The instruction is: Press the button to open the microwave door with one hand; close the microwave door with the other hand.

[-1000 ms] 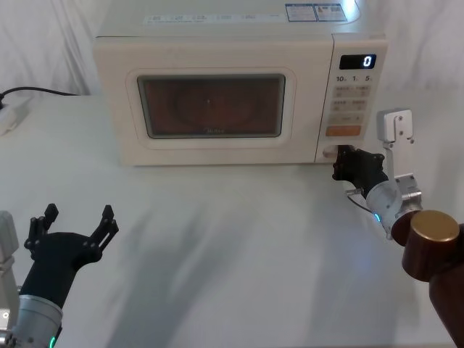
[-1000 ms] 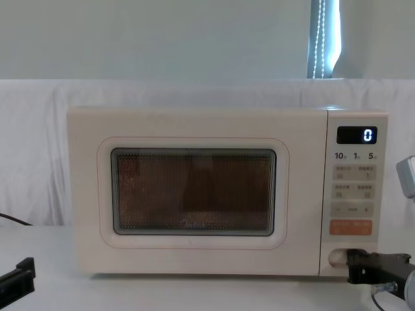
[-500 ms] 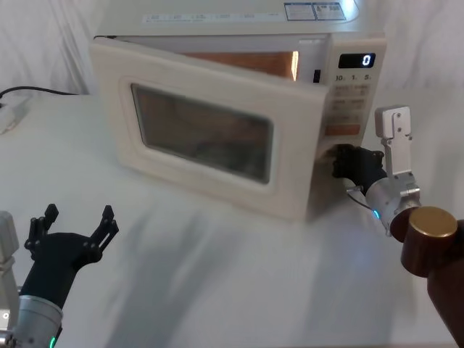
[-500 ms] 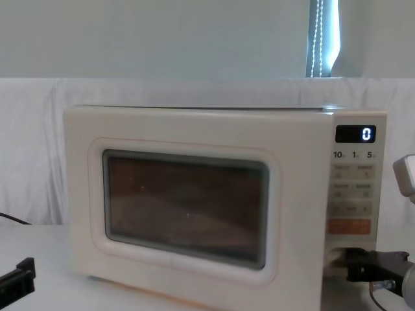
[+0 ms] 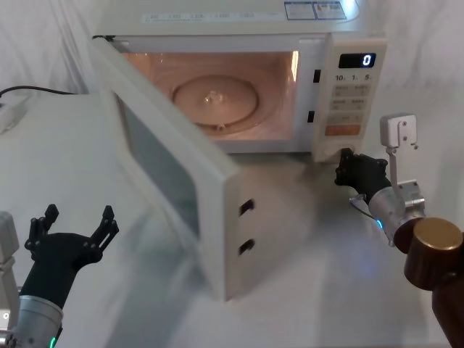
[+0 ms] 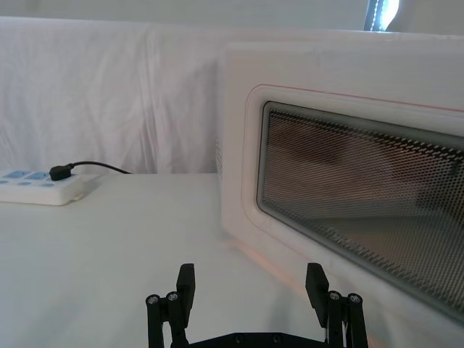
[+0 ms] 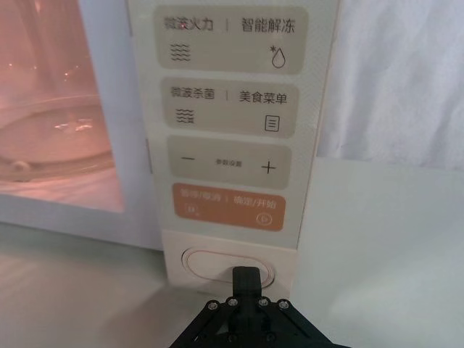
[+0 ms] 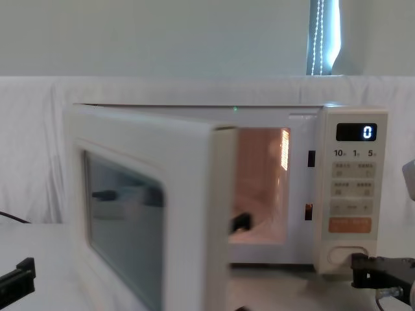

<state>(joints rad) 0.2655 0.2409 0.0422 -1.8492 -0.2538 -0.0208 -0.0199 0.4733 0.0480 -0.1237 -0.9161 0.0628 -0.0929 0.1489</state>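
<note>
Microwave door (image 5: 174,181) stands swung wide on its left hinge, projecting toward the robot; the lit cavity and one glass turntable (image 5: 214,96) are exposed. One pill-shaped button (image 7: 228,267) sits lowest on the control panel (image 5: 350,101), with the right gripper (image 7: 245,278) just at it, fingers pressed together into a single tip, evidently for poking. The left gripper (image 5: 71,227) hovers low near the door's outer face, fingers spread, judged placed to push it shut. Two grippers, one door. One power strip (image 6: 40,185) lies well apart.
</note>
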